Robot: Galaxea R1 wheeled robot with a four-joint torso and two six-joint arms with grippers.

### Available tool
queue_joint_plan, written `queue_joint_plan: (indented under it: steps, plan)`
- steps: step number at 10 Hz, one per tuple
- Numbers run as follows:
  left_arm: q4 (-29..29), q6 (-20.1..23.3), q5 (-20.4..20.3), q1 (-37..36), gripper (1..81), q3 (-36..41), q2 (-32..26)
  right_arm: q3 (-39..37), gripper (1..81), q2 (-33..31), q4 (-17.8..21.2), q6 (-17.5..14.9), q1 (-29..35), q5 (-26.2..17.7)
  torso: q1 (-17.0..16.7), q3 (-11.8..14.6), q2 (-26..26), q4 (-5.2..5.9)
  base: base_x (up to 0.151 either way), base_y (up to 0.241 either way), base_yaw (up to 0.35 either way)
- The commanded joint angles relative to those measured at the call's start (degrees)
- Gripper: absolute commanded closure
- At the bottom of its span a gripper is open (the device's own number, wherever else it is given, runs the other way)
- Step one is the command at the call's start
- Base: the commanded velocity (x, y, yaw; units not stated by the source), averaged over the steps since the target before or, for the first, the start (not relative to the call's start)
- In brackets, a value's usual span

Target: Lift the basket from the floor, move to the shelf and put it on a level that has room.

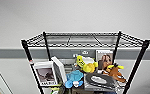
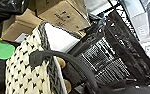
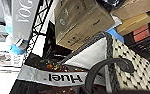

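Black wire shelf [image 1: 84,40] fills twelve o'clock, its top level [image 1: 81,39] bare. Basket [image 2: 28,72] rides low beside cardboard boxes [image 3: 81,22]; finger state: cannot tell. Raise level, clearing posts.

Black wire shelf [image 1: 131,75] against a pale wall; top level [image 1: 82,40] a bare wire grid. Next tier down: framed picture [image 1: 46,75] at 9 o'clock, yellow plush toy [image 1: 85,64] centre, brown plush toy [image 1: 114,72] at 3 o'clock.
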Motion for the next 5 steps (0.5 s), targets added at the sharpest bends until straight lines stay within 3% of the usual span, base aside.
queue_joint_plan:
  steps: [1,5]
  plan:
    - [0.69,0.01,-1.24,-8.84,81.1,10.42,-5.27,10.14,81.1,-5.40,-2.67,0.03,8.22,-0.02,0.00,0.00,0.00,0.00,0.000,0.000,0.000]
    - [2.10,-0.07,-2.47,-9.90,81.1,16.30,-8.25,16.72,81.1,-10.22,-2.67,0.03,9.97,-0.02,0.00,0.00,0.00,0.00,0.000,0.000,0.000]
